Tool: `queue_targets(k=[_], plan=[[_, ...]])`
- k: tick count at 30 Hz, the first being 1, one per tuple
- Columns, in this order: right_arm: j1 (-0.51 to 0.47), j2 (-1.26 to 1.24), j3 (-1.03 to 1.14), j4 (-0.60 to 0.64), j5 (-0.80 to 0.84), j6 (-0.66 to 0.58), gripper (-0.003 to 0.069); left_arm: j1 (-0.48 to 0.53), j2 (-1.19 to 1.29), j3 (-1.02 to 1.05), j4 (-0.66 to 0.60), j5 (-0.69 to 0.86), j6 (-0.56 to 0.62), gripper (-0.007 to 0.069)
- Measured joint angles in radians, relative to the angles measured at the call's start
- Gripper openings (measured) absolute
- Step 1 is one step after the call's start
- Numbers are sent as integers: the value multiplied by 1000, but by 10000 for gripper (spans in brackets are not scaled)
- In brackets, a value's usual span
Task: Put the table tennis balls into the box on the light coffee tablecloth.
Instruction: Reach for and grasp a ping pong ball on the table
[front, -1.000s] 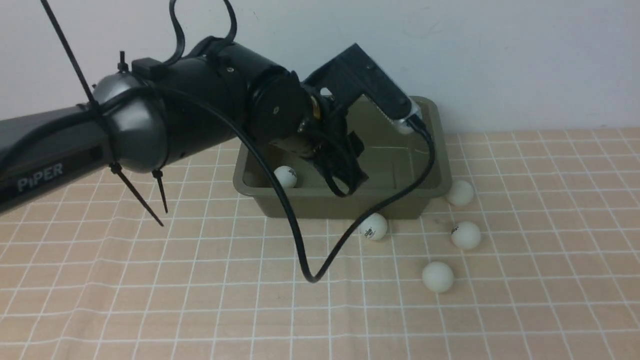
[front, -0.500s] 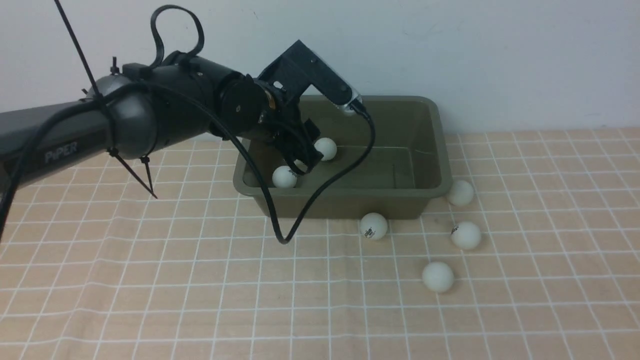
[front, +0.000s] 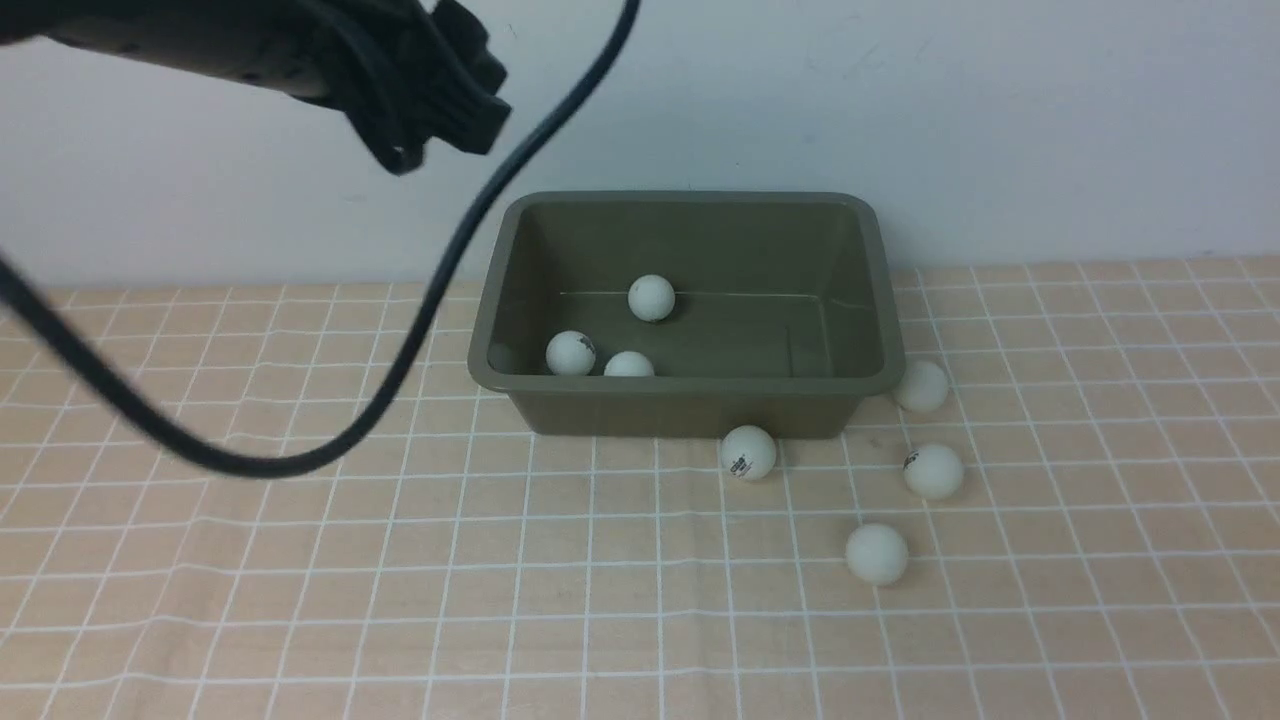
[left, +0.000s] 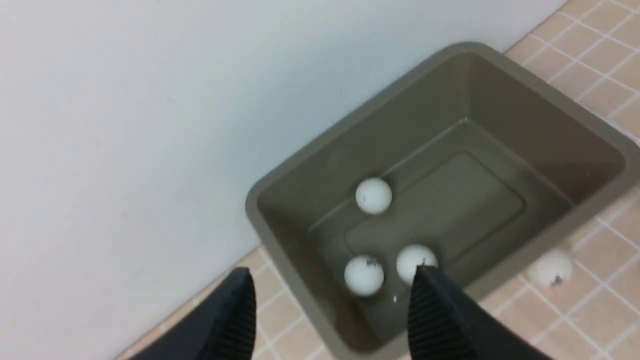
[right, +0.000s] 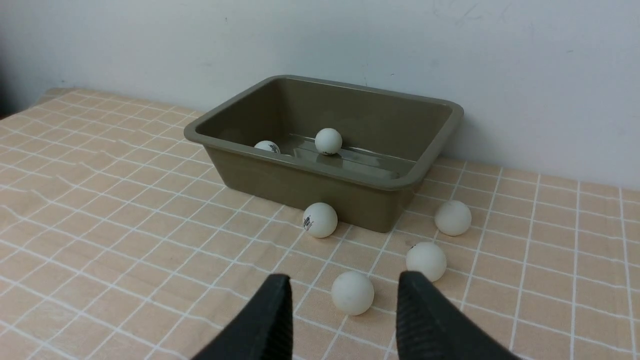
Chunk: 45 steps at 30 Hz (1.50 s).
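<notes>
On the light coffee tablecloth (front: 300, 600), three table tennis balls (front: 651, 297) lie inside the olive-green box (front: 690, 385); four rest outside near its front right corner. The left gripper (left: 332, 280), held high, and the right gripper (right: 345, 277) both show jaws apart, empty. The right would do best to centre over the nearest ball (right: 352, 295) and close gently.

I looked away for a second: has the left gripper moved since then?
Yes. The left gripper has gone up and to the left, from over the box to high above and left of it.
</notes>
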Motion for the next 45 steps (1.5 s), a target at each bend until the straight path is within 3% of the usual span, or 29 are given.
queue_targets(k=[5, 10, 16, 20, 26, 32, 39, 45], plan=[[0, 4, 0, 1, -1, -82, 274, 0, -89, 23, 42, 112, -32, 340], [0, 103, 0, 83, -6, -219, 274, 0, -130, 78, -35, 199, -38, 340], [0, 371, -73, 203, -9, -419, 274, 0, -166, 241, -132, 188, 31, 340], [0, 545, -174, 208, -19, -495, 274, 0, -191, 350, -199, 135, 88, 340], [0, 833, -358, 183, -31, -503, 274, 0, -253, 478, -274, 30, 144, 340], [0, 1156, -530, 138, -11, -421, 274, 0, -299, 491, -297, -7, 154, 340], [23, 1353, -564, 127, -25, -466, 277, 0, -303, 491, -316, -5, 154, 340], [89, 1457, -569, 126, -99, -469, 332, 0, -303, 491, -322, -6, 154, 340]])
